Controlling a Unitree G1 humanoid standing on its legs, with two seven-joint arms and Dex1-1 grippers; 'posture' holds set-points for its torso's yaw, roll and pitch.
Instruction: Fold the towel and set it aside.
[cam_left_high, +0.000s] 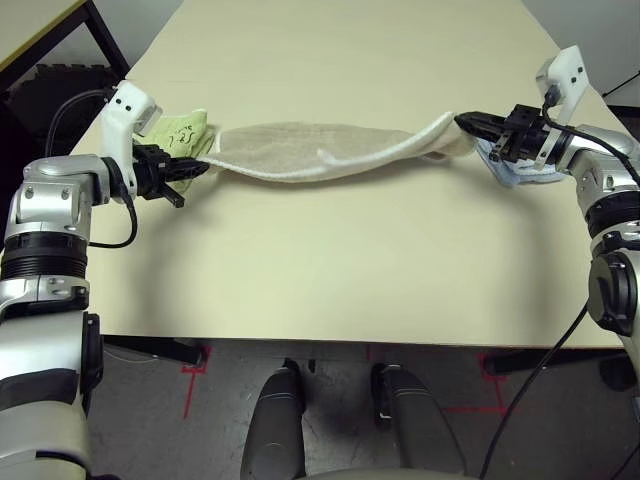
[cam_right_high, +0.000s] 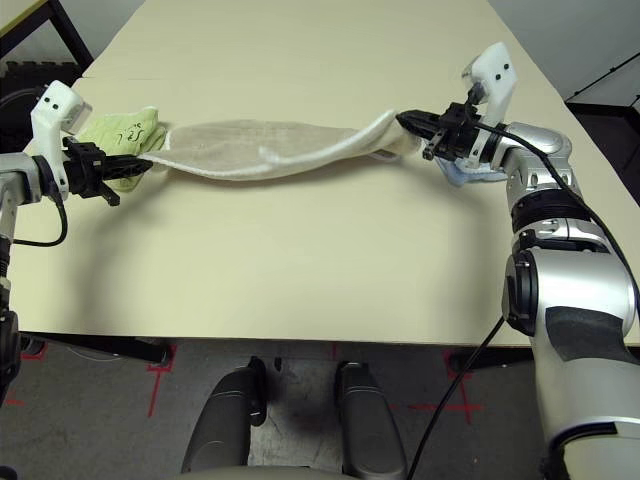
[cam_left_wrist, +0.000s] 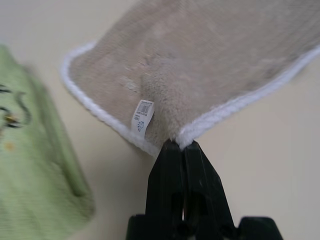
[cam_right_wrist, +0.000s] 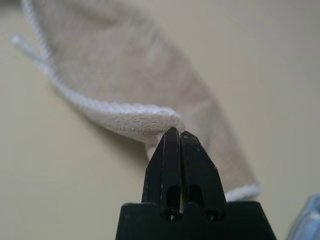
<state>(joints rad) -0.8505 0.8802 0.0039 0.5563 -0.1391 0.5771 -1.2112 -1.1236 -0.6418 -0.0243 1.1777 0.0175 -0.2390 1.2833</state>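
We have our left end effector (cam_left_wrist: 183, 145) pinching one corner of the beige towel (cam_left_wrist: 210, 60), its tips pressed together on the white edging. Our right end effector (cam_right_wrist: 181, 134) pinches the towel's other end, also closed. The towel stretches between them over the worktop (cam_left_high: 330, 270).

My silver arms (cam_right_high: 580, 300) are showing black ribbed rings at the joints; my grippers (cam_left_wrist: 184, 185) are wearing tapered black fingers, and white brackets (cam_left_high: 131, 115) with dark screws are carrying black cables (cam_left_high: 128, 215) beside them.
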